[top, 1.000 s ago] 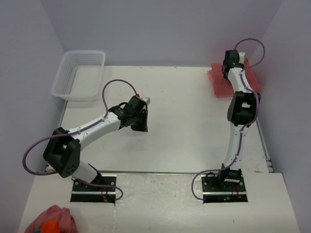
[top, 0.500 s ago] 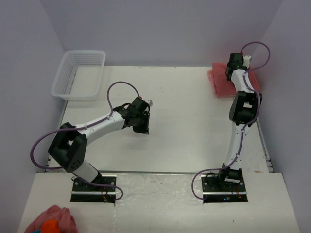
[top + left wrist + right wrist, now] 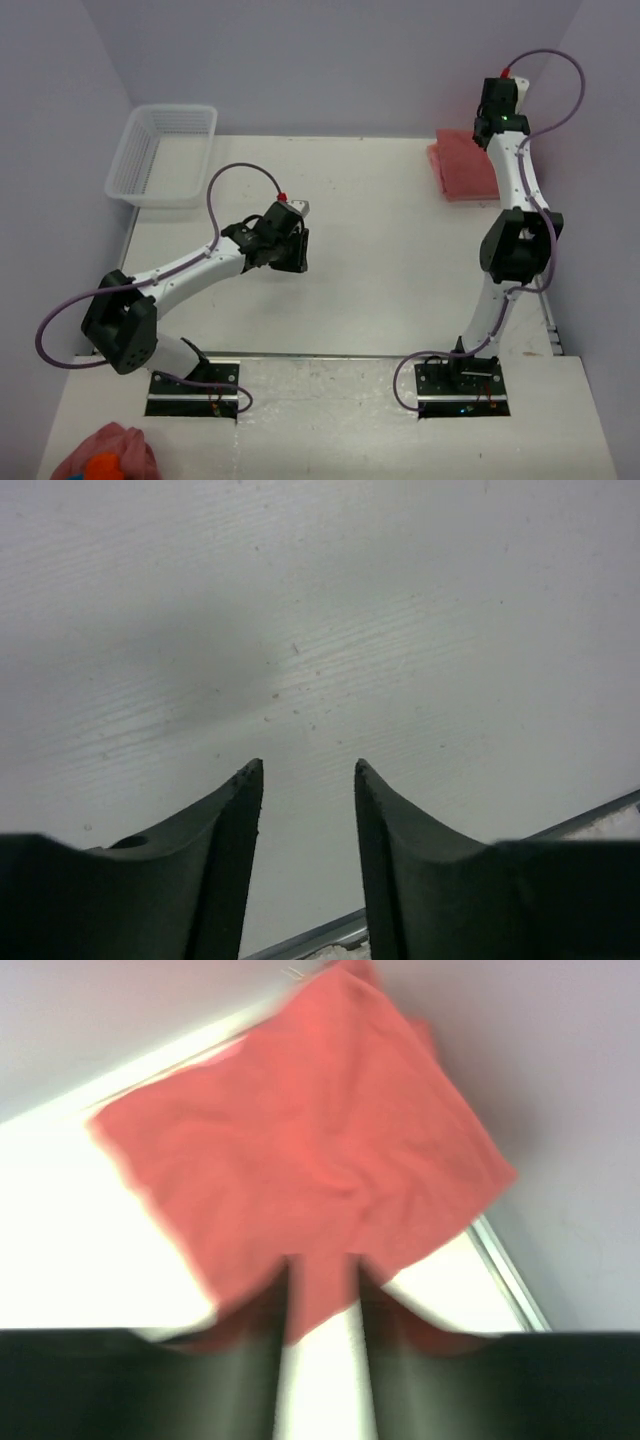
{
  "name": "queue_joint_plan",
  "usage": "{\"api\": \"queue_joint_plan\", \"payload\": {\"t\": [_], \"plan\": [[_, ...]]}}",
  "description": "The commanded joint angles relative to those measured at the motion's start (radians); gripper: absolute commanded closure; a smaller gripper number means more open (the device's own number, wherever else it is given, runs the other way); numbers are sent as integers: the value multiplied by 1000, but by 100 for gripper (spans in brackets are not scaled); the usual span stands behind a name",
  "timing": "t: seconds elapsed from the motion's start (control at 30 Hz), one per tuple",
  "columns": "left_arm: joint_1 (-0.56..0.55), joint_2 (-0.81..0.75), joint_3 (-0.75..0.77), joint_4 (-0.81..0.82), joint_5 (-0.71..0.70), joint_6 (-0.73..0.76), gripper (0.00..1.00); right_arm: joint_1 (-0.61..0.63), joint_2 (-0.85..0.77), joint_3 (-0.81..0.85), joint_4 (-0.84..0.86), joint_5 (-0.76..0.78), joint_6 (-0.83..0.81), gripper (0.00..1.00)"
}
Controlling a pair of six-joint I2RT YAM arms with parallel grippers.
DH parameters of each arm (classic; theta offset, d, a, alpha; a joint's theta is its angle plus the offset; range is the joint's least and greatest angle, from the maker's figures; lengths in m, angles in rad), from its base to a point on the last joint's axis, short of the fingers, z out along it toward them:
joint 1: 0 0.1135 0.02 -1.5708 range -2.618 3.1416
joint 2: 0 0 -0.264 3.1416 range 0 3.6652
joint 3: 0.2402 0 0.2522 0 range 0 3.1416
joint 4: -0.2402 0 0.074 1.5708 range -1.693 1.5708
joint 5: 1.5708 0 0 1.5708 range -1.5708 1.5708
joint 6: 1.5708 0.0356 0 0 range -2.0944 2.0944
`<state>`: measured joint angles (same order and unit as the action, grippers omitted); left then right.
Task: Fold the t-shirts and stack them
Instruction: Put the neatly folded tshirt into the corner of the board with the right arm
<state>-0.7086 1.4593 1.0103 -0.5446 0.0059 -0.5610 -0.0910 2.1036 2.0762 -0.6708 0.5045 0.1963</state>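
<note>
At the far right corner of the bench, folded t-shirts lie in a flat pile under the right pincer, which hangs high above them.
The right pincer is blurred, with its tips only a slit apart and nothing held. The left pincer hangs part-open and empty over bare bench, well apart from the pile. The pile is close to square, its edges slightly skewed to the bench edges. Its longer side seems to run left to right, but the right arm hides that end, and neck and hem cannot be told apart. The likely risks are these: the pile sits near the bench's right rim, so a sideways brush from the arm could shove it over, and a pincer coming down could snag and rumple the top fold.
</note>
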Motion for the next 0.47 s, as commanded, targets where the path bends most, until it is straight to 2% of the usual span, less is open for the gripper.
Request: {"api": "queue_joint_plan", "payload": {"t": [0.0, 0.03, 0.1, 0.13, 0.27, 0.43], "plan": [[-6, -91, 65, 2, -167, 9, 54, 46, -217, -106, 5, -314, 57, 54], [-8, -106, 83, -2, -209, 15, 42, 69, -282, -169, 19, -348, 55, 34], [-6, -114, 102, -2, -252, 21, 31, 83, -321, -207, 2, -359, 66, 5], [-6, -116, 108, 0, -268, 24, 27, 95, -338, -234, 0, -403, 60, 1], [-6, -116, 134, 17, -352, 29, 12, 184, -477, -393, 58, -454, 64, 1], [-8, -132, 133, 14, -487, -16, 3, 237, -640, -626, 139, -577, 147, 1]]}}
